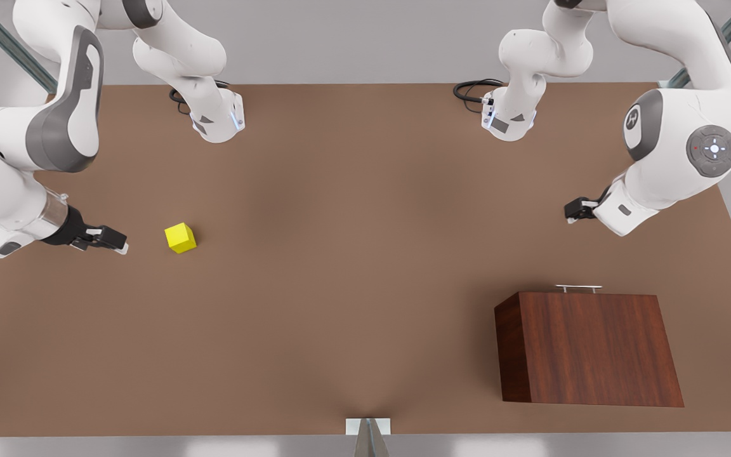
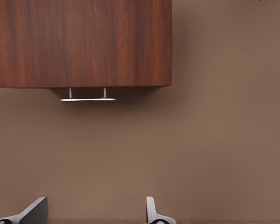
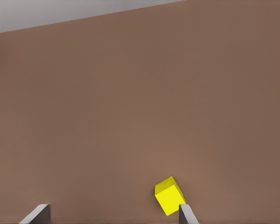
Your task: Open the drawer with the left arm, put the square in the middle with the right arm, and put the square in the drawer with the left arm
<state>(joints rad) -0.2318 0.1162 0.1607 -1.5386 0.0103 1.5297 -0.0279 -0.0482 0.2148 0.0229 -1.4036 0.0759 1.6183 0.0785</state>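
Drawer [image 1: 579,293] shut, front flush with the cabinet [image 1: 591,348], silver handle [image 1: 579,288] facing the back of the table [image 1: 340,317]. Cabinet stood near the front edge, toward the front view's right. Handle [image 2: 87,99] and cabinet [image 2: 81,42] seen again from the left wrist, bare tabletop [image 2: 200,154] between them and the fingers [image 2: 151,212].

Left gripper [image 1: 572,210] hovered behind the cabinet, beyond the handle and well apart from it, touching nothing. Fingers spread wide, nothing between them. Left arm [image 1: 683,146] bent in from the front view's right.

Square [image 1: 180,238] lay on the table far from the cabinet, across toward the front view's left, turned slightly askew to the table edges. Rested alone, touched by nothing.

Right gripper [image 1: 119,244] sat near the square, on the side away from the cabinet, pointing toward it with a gap between. Fingers parted wide, holding nothing. From the right wrist, square [image 3: 169,195] just beside one fingertip [image 3: 186,214], not between the two. Right arm [image 1: 29,146] reached in from the front view's left.

Middle [image 1: 353,241] of the table lay between square and cabinet.
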